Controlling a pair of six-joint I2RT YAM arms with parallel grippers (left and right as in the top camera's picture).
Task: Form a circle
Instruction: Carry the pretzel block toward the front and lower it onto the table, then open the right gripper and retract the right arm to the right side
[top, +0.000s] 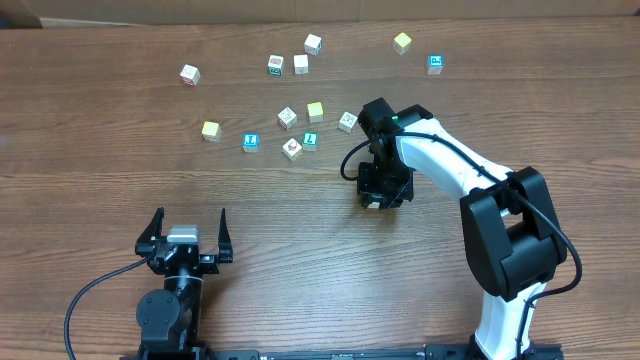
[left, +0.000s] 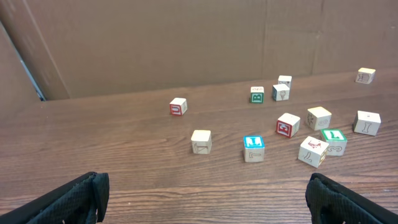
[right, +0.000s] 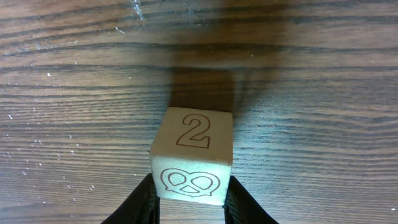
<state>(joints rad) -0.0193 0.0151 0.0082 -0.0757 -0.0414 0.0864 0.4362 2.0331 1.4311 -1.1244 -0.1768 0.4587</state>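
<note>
**Right gripper clamps the "2" cube, ring waits up-counter**

The right gripper (right: 191, 200) is pinching the pale cube (right: 193, 152), the one with a "2" on top and a pretzel on its near face. The cube seems to sit on the counter (top: 100, 180). The circle (top: 310, 139), a small group of one pale yellow, two white and one teal cube, lies up-counter and to the left, near but apart, and it looks gappy. The left gripper (top: 190, 216) rests at the near edge, spread wide and holding nothing. By my read this is the set-down step. Next comes a release and a lift of the empty gripper, leaving the cube on the counter.
</note>
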